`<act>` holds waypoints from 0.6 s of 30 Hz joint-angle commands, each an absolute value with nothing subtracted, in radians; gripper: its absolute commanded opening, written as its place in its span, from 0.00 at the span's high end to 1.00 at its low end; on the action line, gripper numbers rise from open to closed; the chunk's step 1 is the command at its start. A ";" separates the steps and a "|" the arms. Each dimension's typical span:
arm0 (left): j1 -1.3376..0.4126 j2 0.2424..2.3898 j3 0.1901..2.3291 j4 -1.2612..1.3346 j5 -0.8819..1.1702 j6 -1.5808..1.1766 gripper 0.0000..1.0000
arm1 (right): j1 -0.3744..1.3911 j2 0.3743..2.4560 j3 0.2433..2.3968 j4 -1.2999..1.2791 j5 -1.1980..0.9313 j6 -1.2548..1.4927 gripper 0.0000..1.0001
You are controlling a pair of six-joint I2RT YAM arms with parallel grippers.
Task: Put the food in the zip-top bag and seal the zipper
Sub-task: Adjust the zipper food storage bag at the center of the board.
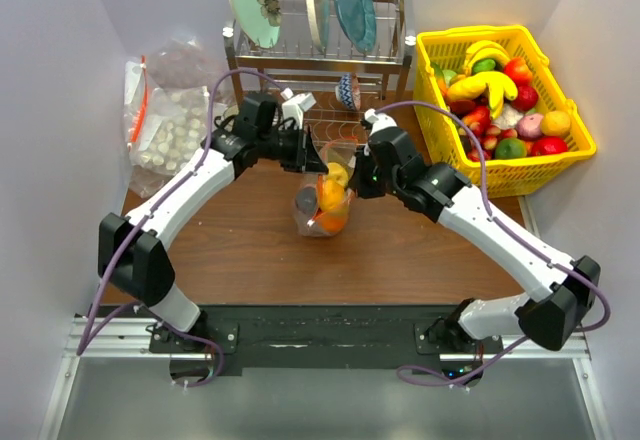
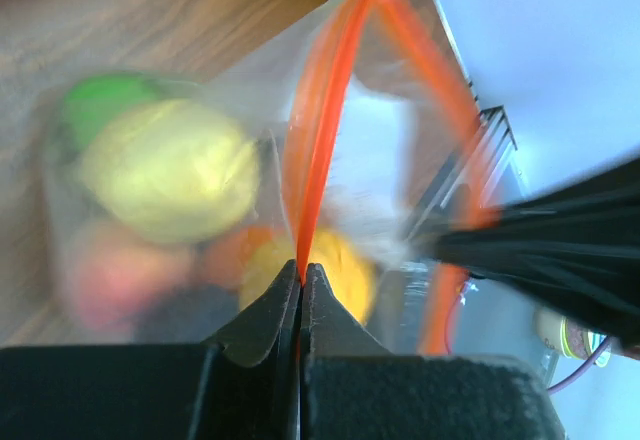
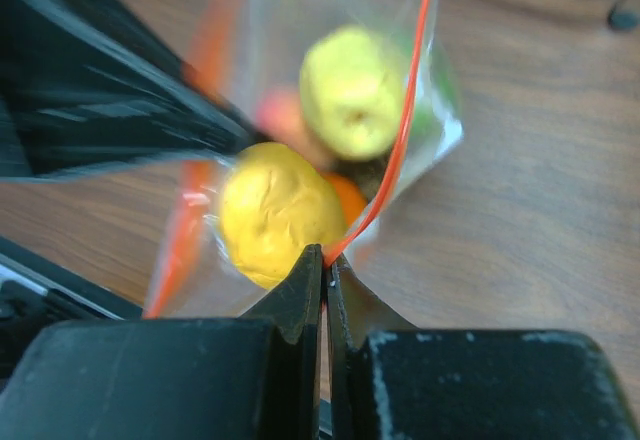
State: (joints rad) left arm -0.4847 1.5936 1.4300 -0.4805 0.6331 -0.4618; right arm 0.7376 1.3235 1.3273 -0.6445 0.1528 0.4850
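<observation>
The clear zip-top bag (image 1: 322, 210) hangs over the middle of the table between my two grippers. It holds toy fruit: a yellow peach-like one (image 3: 275, 210), a yellow-green one (image 3: 350, 90), an orange one (image 1: 330, 220) and a green one (image 2: 105, 100). My left gripper (image 2: 301, 272) is shut on the orange-red zipper (image 2: 320, 130) at the bag's left end. My right gripper (image 3: 326, 257) is shut on the zipper (image 3: 405, 130) at the right end. The bag's mouth still gapes between the two strips.
A yellow basket (image 1: 575, 145) of toy fruit stands at the right rear. A dish rack (image 1: 320, 55) with plates stands at the back. Clear bags of white lumps (image 1: 165, 125) lie at the left rear. Brown table (image 1: 250, 260) lies in front of the bag.
</observation>
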 commanded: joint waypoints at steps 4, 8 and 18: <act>-0.485 1.623 1.694 -0.636 0.596 -0.376 1.00 | 0.735 1.241 1.453 -0.663 0.265 0.402 1.00; -0.485 1.638 1.926 -0.793 0.561 -0.333 1.00 | 0.732 1.284 1.346 -0.692 0.301 0.413 1.00; -0.485 1.606 1.677 -0.667 0.595 -0.364 1.00 | 0.732 1.247 1.439 -0.698 0.261 0.390 1.00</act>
